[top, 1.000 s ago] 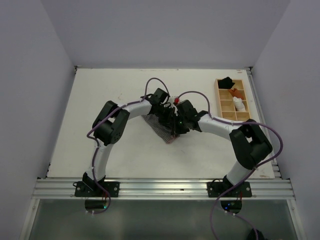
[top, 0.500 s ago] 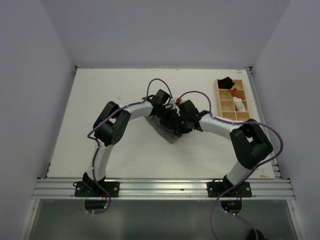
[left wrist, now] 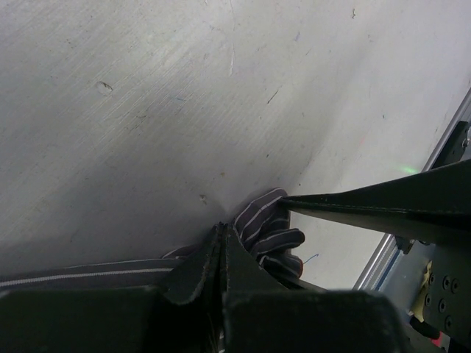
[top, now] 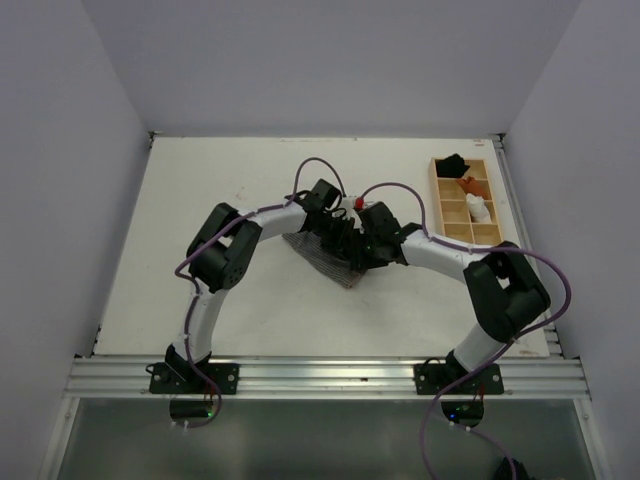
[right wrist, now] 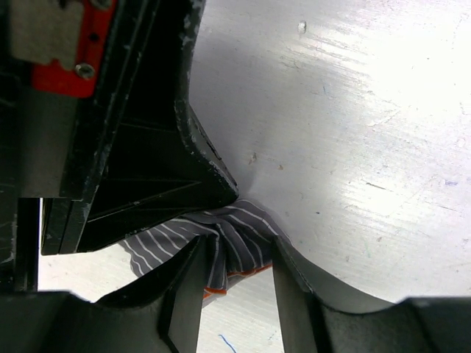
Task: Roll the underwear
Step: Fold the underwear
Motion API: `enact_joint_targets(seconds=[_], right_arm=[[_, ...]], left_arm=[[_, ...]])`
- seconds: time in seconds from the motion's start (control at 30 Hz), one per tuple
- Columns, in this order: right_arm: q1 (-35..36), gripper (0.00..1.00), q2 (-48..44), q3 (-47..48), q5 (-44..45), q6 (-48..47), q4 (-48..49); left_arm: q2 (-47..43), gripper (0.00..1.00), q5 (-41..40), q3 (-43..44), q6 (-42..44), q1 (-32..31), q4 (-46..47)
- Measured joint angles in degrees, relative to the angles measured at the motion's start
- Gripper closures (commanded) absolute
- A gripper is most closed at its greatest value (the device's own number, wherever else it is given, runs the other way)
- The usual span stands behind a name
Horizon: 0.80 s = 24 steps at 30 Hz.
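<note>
White tabletop [top: 200, 200], pale walls [top: 60, 150] around it. Both arms reach in and their tips meet at mid-table.

Entry, left gripper [left wrist: 221, 234]: jaws pressed flat together, no gap visible. The tips are down at the tabletop, right against the underwear [left wrist: 268, 229]. A bunched striped fold sits just beyond the tips and a little to their right. A flat striped band runs off to the left beneath the fingers. Cannot tell whether any cloth is nipped between the closed tips.

Overhead view: the underwear lies crumpled on the tabletop, directly under both grippers. Most of it spreads to the near side and left of them.

Entry, right gripper [right wrist: 237, 248]: jaws stand partway apart, a moderate gap. A gathered fold of the underwear, with a sliver of orange-red edging, lies in that gap and reaches both inner faces. No squeeze on the cloth is apparent. The closed tip of the left gripper comes in from the left and meets the same fold just ahead of the right gripper's fingers.

Right of the right gripper and well apart from it: a wooden tray [top: 436, 195] with compartments, holding black, orange and white bundles.
</note>
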Motion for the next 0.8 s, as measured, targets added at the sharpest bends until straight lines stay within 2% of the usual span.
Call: enact_joint_targets(seconds=[0.23, 0.3, 0.43, 0.53, 0.63, 0.7, 0.73, 0.8], right_arm=[[0.0, 0.49, -0.02, 0.0, 1.27, -0.59, -0.31], [-0.02, 0.45, -0.02, 0.0, 1.4, -0.66, -0.48], [-0.04, 0.46, -0.02, 0.0, 1.64, -0.83, -0.9], [-0.07, 0.54, -0.02, 0.0, 1.18, -0.79, -0.92], [-0.04, 0.72, -0.02, -0.13, 0.85, -0.39, -0.66], [-0.07, 0.77, -0.02, -0.59, 0.17, 0.26, 0.09], [-0.07, 0.82, -0.13, -1.05, -0.24, 0.52, 0.79], [-0.15, 0.84, -0.68, -1.9, -0.61, 1.11, 1.88]], left_arm=[[0.0, 1.0, 0.0, 0.0, 0.02, -0.17, 0.22], [0.0, 1.0, -0.02, 0.0, 0.07, -0.28, 0.26], [0.0, 1.0, 0.0, 0.0, 0.2, -0.37, 0.26], [0.0, 1.0, 0.0, 0.0, 0.2, -0.39, 0.26], [0.0, 1.0, -0.35, 0.0, -0.04, -0.44, 0.22], [0.0, 1.0, -1.25, 0.37, -0.72, -0.52, -0.35], [0.0, 0.94, -2.19, 0.98, -1.27, -0.63, -0.96], [0.0, 0.93, -5.33, 2.38, -2.34, -0.79, -2.21]])
